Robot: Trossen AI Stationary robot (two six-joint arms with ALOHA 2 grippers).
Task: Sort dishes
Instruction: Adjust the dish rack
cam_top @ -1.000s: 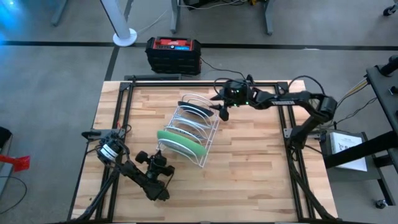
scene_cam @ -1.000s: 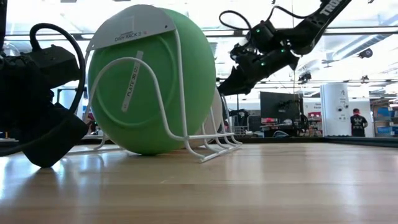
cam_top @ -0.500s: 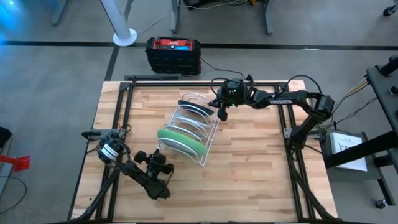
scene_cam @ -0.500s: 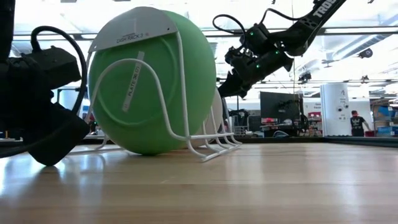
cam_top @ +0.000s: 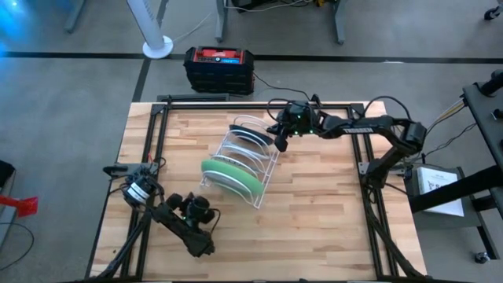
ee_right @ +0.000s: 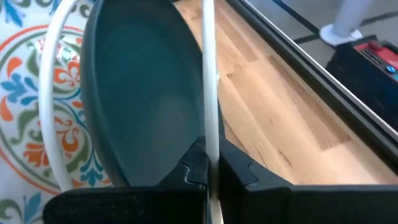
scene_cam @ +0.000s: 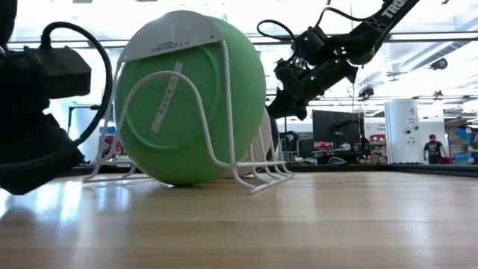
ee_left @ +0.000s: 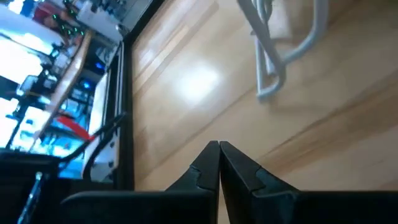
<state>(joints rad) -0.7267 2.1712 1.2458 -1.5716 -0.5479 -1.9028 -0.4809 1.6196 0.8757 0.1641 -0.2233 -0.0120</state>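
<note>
A white wire rack (cam_top: pixel 244 161) stands near the middle of a wooden surface (cam_top: pixel 314 212), and it serves as the landmark here. Plates stand upright on edge in its slots. The plain light green plate (cam_top: pixel 228 176) fills the slot at the rack's near end — in the low view it hides almost everything behind it. The dark teal plate (cam_top: pixel 248 131) stands in the slot at the rack's far end. In the right wrist view, a plate with an orange, blue and green pattern (ee_right: pixel 31 99) stands just behind the teal one. More plates between the two ends show only as thin edges from above, too slim to tell apart.

The right hand (cam_top: pixel 280 140) reaches in from the right side to the rack's far end, beside the teal plate. Its two dark fingers (ee_right: pixel 239 171) are pressed shut on a thin white wire of the rack that runs straight up between them; the teal plate's rim lies just beside that wire, and whether the fingers also touch the plate cannot be told.

The left hand (cam_top: pixel 196 206) rests low over the surface just off the rack's near end, beside the green plate — its fingers (ee_left: pixel 239 174) are closed together and hold nothing.
</note>
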